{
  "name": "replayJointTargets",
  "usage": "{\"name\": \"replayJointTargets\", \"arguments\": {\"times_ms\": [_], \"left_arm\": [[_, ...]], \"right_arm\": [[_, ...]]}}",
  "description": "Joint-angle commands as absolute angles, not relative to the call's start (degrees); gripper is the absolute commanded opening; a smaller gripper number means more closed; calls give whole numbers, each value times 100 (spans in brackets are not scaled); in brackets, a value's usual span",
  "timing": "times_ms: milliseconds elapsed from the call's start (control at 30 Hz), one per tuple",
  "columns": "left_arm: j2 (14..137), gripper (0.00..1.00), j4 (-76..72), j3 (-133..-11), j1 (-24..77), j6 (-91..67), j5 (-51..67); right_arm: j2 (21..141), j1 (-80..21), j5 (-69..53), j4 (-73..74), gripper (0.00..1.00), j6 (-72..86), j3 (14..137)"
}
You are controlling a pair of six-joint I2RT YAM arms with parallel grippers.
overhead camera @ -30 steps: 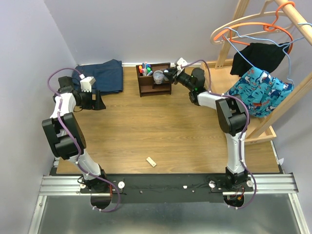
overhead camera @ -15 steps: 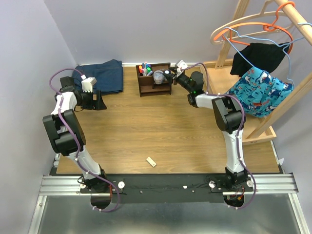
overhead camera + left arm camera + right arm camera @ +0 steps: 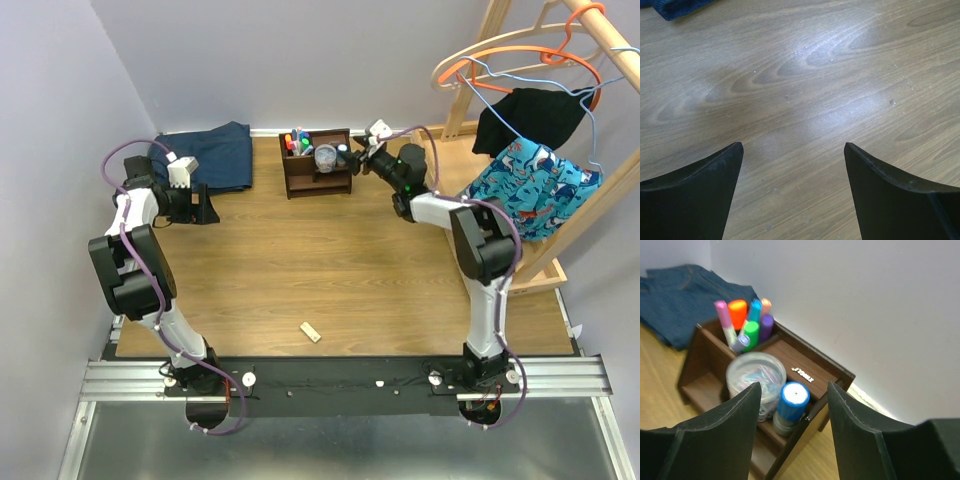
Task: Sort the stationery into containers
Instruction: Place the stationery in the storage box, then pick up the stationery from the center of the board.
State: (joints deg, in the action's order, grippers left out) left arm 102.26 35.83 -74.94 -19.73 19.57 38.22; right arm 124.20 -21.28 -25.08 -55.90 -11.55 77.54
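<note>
The dark brown desk organiser (image 3: 318,178) stands at the back of the table; it also shows in the right wrist view (image 3: 700,352). Its tall section holds several markers and highlighters (image 3: 747,322). The clear round tub (image 3: 756,377) and the blue-grey cylinder (image 3: 791,405) stand side by side on a lower shelf. My right gripper (image 3: 792,395) is open and empty, just above and right of the cylinder (image 3: 342,153). A small beige block (image 3: 310,332) lies on the table near the front. My left gripper (image 3: 792,150) is open and empty over bare wood at the far left (image 3: 200,208).
Folded blue denim cloth (image 3: 215,155) lies at the back left, beside my left gripper. A wooden clothes rack (image 3: 560,190) with hangers and clothes stands at the right. The wall runs directly behind the organiser.
My right gripper has opened wider at the organiser, with the blue-grey cylinder standing on the shelf beside the tub. The left arm has barely moved.
</note>
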Motion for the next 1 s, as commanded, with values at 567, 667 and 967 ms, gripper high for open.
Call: {"name": "replayJointTargets", "arguments": {"times_ms": [567,667,967], "left_arm": [[8140,90,3103,-6601,-1266,1039,2585],[7824,90,3111,-6329,-1257,897,2154],[6874,91,3208,-5871,-1266,545,1503]], "right_arm": [[8464,-4508,-694,1485,61,615,5775],[8332,-5113,-546,1530,60,913,5425],[8314,-6345,-668,1397,55,1679,5001]]}}
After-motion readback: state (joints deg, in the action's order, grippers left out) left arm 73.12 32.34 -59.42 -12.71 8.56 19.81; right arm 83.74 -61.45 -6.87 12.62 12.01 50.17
